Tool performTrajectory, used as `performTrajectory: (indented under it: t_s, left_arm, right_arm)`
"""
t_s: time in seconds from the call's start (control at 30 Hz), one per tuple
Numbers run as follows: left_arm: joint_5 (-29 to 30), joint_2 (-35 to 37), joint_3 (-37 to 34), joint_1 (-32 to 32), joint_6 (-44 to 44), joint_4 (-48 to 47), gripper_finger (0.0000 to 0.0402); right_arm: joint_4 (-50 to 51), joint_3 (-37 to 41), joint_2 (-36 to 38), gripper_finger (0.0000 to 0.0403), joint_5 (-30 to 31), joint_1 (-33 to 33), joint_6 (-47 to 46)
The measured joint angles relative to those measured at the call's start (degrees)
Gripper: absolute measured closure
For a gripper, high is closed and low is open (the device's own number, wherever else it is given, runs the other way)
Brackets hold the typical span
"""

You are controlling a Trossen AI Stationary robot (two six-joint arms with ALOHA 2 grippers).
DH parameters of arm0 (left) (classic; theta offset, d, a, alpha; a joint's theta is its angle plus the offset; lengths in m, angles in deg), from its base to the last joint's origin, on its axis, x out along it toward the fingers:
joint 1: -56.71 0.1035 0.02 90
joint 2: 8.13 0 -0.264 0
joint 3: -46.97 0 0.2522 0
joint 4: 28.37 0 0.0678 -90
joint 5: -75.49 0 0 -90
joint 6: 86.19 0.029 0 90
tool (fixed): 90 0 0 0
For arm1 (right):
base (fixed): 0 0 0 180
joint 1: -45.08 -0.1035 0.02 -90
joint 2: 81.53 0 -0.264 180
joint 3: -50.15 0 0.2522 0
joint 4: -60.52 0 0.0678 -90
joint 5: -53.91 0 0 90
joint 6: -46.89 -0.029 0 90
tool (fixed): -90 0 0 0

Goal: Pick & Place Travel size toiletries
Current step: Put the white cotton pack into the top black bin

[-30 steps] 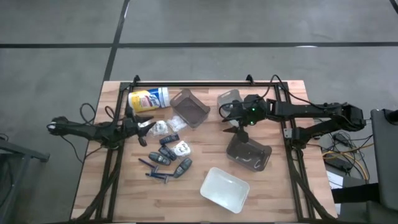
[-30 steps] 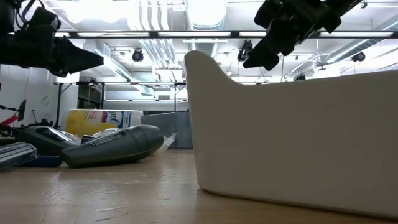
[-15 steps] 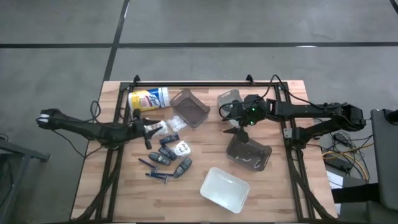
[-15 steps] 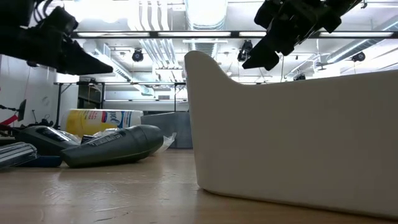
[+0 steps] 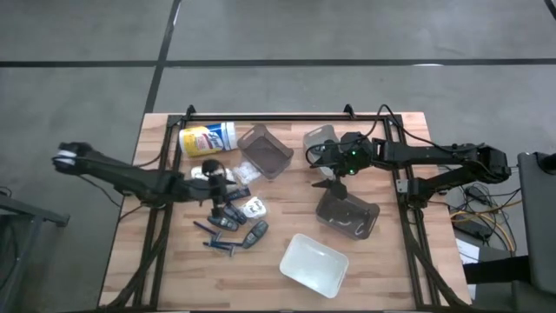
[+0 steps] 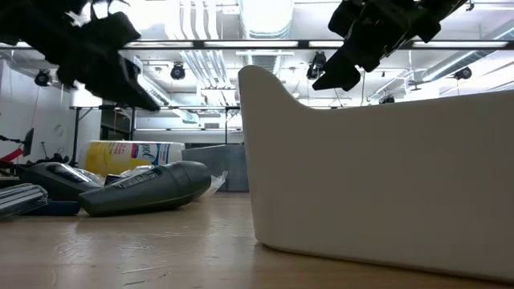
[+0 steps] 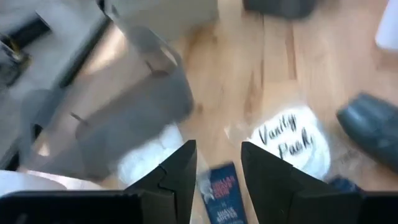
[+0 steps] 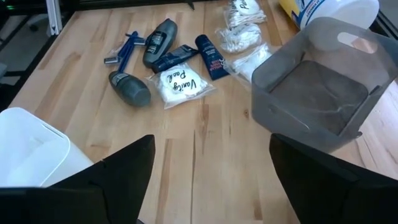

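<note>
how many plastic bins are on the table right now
4: a smoky bin beside the canister, a clear bin partly under the right arm, a smoky bin below that, and a white bin at the near edge.

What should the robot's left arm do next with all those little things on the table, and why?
Probably lower the left tool straight down. It hangs open and empty above the pile of toiletries, and between its fingers the left wrist view shows a small dark blue tube beside the Vanity Pack packet. The right tool waits open above a smoky bin.
</note>
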Motion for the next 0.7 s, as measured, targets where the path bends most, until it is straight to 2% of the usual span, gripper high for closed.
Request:
performTrajectory:
  t_s: [0.2,0.33,0.47,0.57,0.7]
  left_arm:
    - [-0.43,-6.44,3.92,0.01,-4.88,-6.18,0.0268]
    - [-3.15,-9.49,4.74,0.02,-7.05,-6.15,0.0268]
    - [-3.34,-12.05,4.31,0.02,-8.26,-6.12,0.0268]
    - [-1.32,-13.77,4.18,0.12,-7.59,-6.24,0.0268]
    - [4.66,-14.69,4.18,0.33,-8.79,-6.06,0.0268]
  right_arm:
    - [0.02,0.00,0.00,0.0071,0.04,0.01,-0.76]
    - [0.01,0.00,0.00,0.0062,0.14,0.03,1.13]
    - [-0.02,0.00,0.00,0.0055,0.20,0.03,-0.05]
    - [0.00,0.02,0.00,0.0053,0.19,0.03,-1.20]
    - [0.02,0.07,0.00,0.0063,0.20,0.03,-1.33]
